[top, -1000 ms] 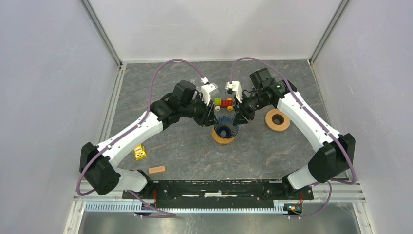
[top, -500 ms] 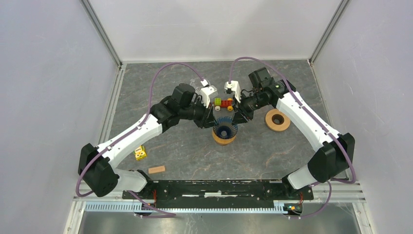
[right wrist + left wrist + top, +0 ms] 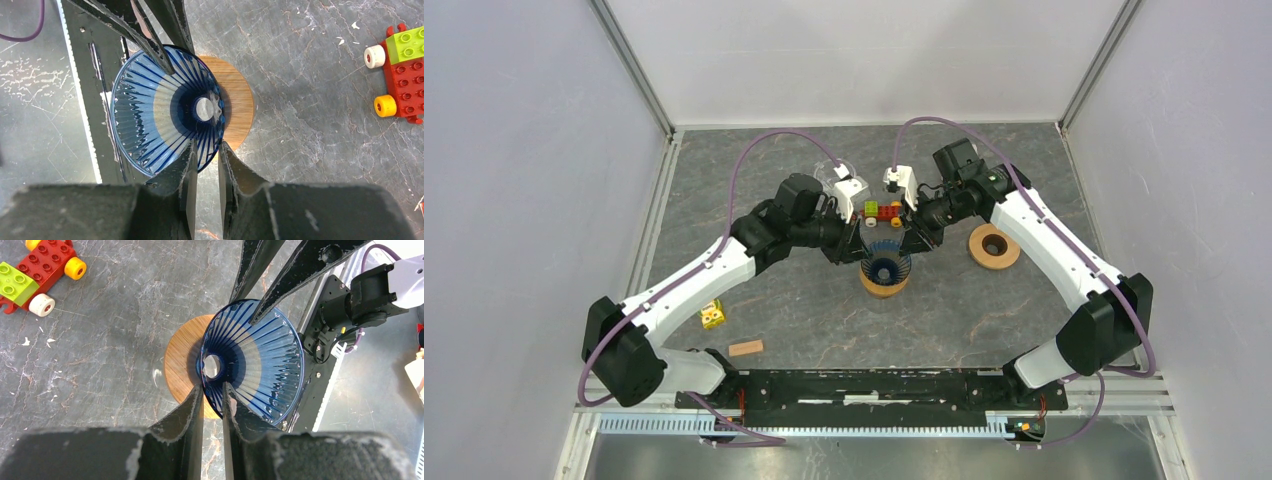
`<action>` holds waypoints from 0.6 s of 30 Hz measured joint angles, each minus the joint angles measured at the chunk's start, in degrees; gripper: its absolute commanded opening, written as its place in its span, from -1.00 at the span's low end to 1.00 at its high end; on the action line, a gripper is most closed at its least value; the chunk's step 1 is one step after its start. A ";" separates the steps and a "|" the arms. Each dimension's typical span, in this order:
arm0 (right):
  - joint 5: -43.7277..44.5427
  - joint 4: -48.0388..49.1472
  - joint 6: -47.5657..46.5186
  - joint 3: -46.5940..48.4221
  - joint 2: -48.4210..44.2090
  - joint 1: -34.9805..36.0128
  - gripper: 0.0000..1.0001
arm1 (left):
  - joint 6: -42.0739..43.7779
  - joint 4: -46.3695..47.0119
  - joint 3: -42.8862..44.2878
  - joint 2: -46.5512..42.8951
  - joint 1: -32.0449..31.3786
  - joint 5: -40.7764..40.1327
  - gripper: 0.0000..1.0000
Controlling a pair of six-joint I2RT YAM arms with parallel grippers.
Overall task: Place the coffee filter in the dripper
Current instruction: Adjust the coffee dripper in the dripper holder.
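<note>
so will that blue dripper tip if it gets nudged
Probably stiff: the blue dripper shows no flex where the left gripper and right gripper pinch its wall. Likely tippy: wide mouth over a narrow neck on the wooden base. Glossy ribs may be slippery.

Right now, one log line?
dripper: on wooden base | left jaws: clamped on rim | right jaws: clamped on opposite rim | filter: not seen

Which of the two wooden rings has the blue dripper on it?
The left ring carries the blue dripper. The right ring lies bare, so its centre hole shows.
</note>
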 measured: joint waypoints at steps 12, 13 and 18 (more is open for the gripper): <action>0.55 0.85 0.20 -0.26 -0.02 0.42 -0.91 | 0.00 0.61 -0.66 -0.33 0.00 -0.48 -0.95; 0.52 0.94 0.20 -0.31 -0.02 0.42 -0.93 | 0.00 0.59 -0.68 -0.33 0.00 -0.48 -0.95; 1.01 1.73 0.15 -0.87 -0.48 0.70 -0.99 | 0.00 0.74 -0.87 -0.37 0.04 -0.50 -0.95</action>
